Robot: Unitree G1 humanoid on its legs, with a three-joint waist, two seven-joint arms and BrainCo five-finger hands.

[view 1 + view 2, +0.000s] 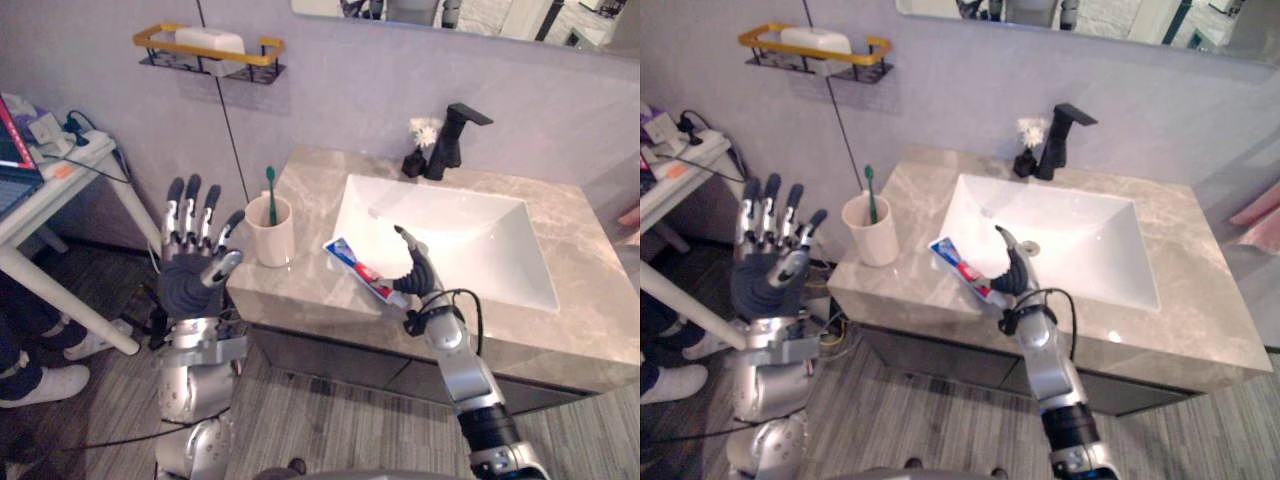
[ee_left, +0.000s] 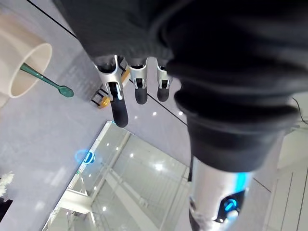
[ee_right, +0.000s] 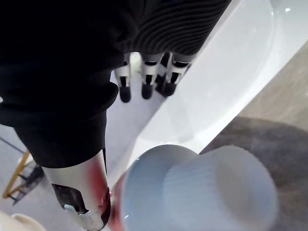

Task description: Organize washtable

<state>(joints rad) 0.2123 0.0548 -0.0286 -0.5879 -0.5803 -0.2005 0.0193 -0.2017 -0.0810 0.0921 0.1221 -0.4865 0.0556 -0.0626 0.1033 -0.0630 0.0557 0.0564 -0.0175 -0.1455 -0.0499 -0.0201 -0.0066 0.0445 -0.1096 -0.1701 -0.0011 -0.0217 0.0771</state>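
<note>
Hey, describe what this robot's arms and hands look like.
Both arms are silver-grey, with a darker section on the right one near the lower end. The left hand and right hand have a dark ribbed cover over the back and wrist. Their silver fingers end in dark tips.

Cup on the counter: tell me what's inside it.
A green toothbrush stands in the cream cup, its upper end sticking out above the rim. The cup's wall hides the toothbrush's lower part and the cup's bottom.
</note>
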